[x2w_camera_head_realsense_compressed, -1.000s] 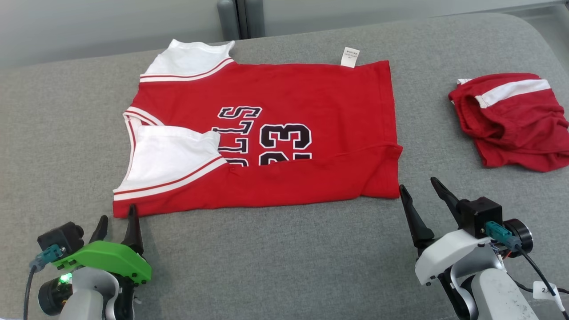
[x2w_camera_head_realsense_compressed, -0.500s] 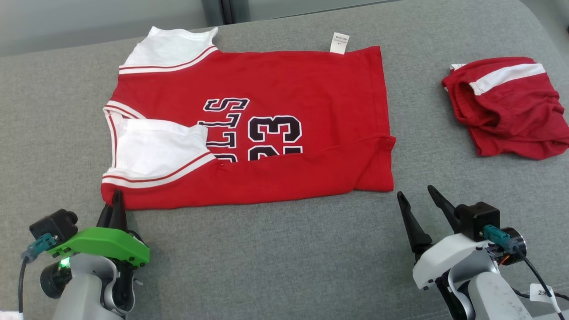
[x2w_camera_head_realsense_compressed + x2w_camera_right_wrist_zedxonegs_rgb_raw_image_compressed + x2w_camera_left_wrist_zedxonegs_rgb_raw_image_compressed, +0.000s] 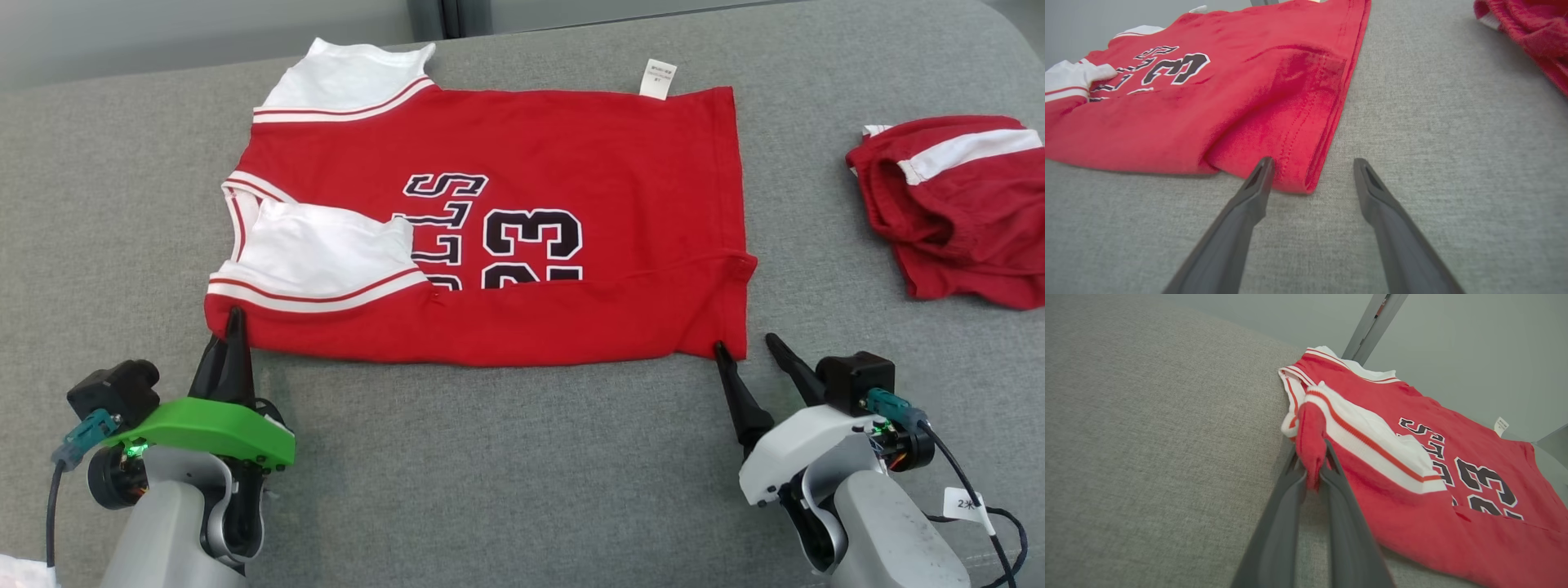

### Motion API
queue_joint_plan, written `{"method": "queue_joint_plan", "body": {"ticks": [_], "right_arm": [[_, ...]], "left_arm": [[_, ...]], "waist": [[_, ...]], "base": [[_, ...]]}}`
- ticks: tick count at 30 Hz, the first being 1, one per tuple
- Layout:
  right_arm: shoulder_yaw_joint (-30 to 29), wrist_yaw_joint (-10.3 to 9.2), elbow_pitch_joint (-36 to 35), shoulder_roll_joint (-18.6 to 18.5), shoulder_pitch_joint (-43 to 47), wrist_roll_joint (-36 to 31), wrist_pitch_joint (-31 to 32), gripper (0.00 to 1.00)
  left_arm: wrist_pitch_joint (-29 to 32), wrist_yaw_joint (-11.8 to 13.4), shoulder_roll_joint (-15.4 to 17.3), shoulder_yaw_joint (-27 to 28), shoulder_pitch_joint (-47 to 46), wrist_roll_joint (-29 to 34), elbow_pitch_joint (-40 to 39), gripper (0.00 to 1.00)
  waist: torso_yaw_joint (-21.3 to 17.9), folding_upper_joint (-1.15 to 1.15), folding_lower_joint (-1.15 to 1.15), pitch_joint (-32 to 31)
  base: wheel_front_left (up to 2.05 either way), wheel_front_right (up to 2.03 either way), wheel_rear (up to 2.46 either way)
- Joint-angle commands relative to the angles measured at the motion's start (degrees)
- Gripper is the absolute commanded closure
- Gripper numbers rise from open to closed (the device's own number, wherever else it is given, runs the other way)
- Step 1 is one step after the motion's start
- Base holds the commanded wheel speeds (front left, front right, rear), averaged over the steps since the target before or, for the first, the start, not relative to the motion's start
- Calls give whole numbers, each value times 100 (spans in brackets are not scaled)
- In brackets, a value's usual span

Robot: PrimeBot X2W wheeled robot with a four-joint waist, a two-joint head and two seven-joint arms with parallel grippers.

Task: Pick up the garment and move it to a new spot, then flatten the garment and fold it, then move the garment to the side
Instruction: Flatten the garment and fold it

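A red jersey (image 3: 522, 163) with white sleeves and a black "23" lies flat on the grey cushion, its near long edge folded over. My left gripper (image 3: 230, 322) is shut on the jersey's near left corner; in the left wrist view the red corner (image 3: 1310, 441) is bunched between the two fingers. My right gripper (image 3: 744, 343) stands open at the jersey's near right corner (image 3: 1294, 179). Its left fingertip (image 3: 1265, 163) touches the hem, and the right fingertip (image 3: 1360, 164) is on bare cushion.
Crumpled red shorts (image 3: 955, 204) with a white stripe lie at the right, apart from the jersey. A white care label (image 3: 658, 78) sticks out at the jersey's far edge. The grey cushion (image 3: 506, 457) ends at a pale wall behind.
My left gripper has closed on the jersey's near left corner. My right gripper has moved down at the near right corner. The head camera has shifted, so the whole scene sits differently.
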Motion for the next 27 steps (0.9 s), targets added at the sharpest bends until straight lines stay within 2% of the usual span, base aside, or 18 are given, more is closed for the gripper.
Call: {"method": "queue_joint_plan", "body": {"ticks": [1,2,3,4,7,8,12,18,23,27], "right_arm": [[31,-10,157,-20,-105,34,-53,0],[57,-10,252,-20,-151,53,-67,14],[109,-10,377,-19,-199,94,-83,49],[155,-10,471,-19,-235,130,-99,56],[340,-9,728,-14,-370,246,-143,91],[384,-8,792,-14,-407,269,-165,98],[488,-7,995,-14,-585,365,-262,100],[225,-7,1089,-21,-743,158,-376,100],[-136,-7,899,-22,-624,-194,-350,100],[-448,-8,545,-25,-314,-507,-28,100]], "left_arm": [[-46,-24,23,-15,64,-26,-53,100],[-44,-24,25,-24,68,-29,-72,100],[-46,-24,33,-37,78,-33,-94,100],[-52,-24,41,-42,88,-37,-110,100],[-64,-24,72,-55,108,-55,-166,100],[-80,-24,80,-55,113,-55,-187,100],[-112,-25,99,-67,180,-65,-213,100],[-169,-25,100,-119,294,-75,-294,100],[-174,14,94,-151,538,-81,-488,100],[-102,91,51,-199,955,-107,-800,100]], "waist": [[38,0,0,11],[47,0,0,13],[53,0,0,14],[56,0,0,14],[50,0,0,0],[46,0,0,-7],[36,0,0,-83],[49,0,0,-359],[84,0,0,-669],[128,0,0,-909]], "base": [[0,0,0],[0,0,0],[0,0,0],[0,0,0],[0,0,0],[0,0,0],[0,0,0],[0,0,0],[0,0,0],[0,0,0]]}}
